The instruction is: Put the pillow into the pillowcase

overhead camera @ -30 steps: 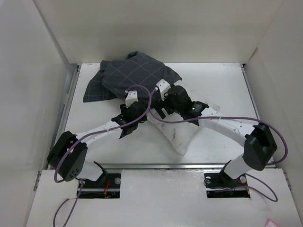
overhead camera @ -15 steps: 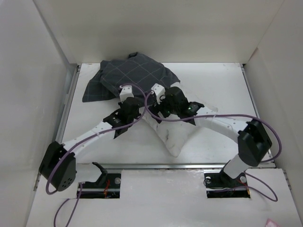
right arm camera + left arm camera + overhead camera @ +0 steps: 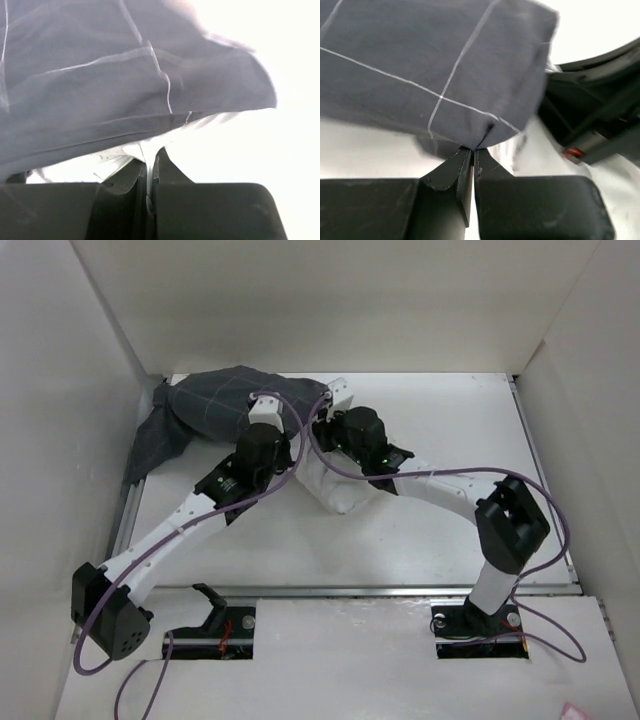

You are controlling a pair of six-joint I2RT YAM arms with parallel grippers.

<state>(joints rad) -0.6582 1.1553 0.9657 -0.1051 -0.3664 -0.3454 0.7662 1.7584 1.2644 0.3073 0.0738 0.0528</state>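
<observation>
Both pincers have just snapped closed. I see the left gripper (image 3: 472, 150) pinching the pillowcase (image 3: 200, 410) hem and the right gripper (image 3: 150, 159) clamped beside it. The case has been dragged far-left. The pillow (image 3: 338, 492) lies mid-table, mostly uncovered, I judge.

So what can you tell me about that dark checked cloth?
The pillowcase is floppy charcoal fabric with a thin pale grid, wrinkled and bunched at the far left of the table. The left pincer is shut on a fold of it, and a hemmed edge lies over the white pillow.
</observation>
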